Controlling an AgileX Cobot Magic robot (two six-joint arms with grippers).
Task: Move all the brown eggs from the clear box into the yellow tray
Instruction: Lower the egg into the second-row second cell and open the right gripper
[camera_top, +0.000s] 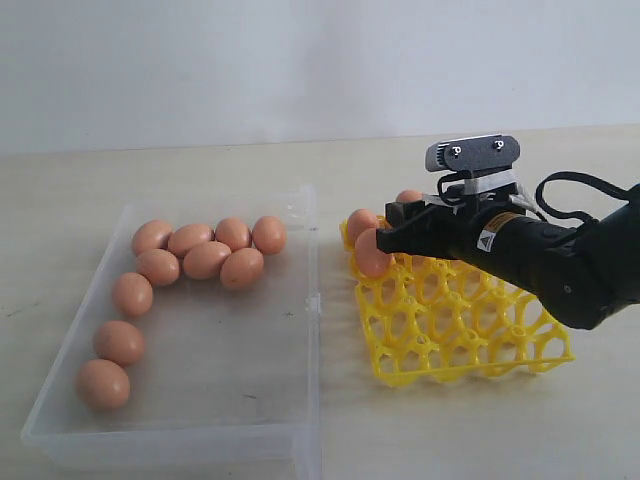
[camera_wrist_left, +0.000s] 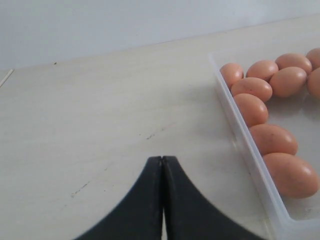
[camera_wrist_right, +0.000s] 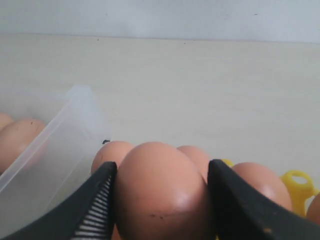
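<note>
While stretched across the yellow tray from the right, pinches one brown egg in the right gripper, with jaws set wide and the fingers pressed one against each flank of the shell. Holds that egg a little in from the tray's left edge, just beside a second egg in the far-left corner. Cannot tell whether seated in a cell or just above one. Notes a third egg on the tray's far row, half hidden behind the gripper. Shows, in the right wrist view, further shells behind the held one, number unclear.

Counts ten loose eggs in the clear box, left of the tray: seven bunched and touching at the far end, three strung singly along the left wall toward the near corner. Puts box and tray side by side on the pale table, near but apart.

Finds the left gripper over bare table just outside the box's wall, beside that line of eggs, its fingers pressed flat together with nothing between.
</note>
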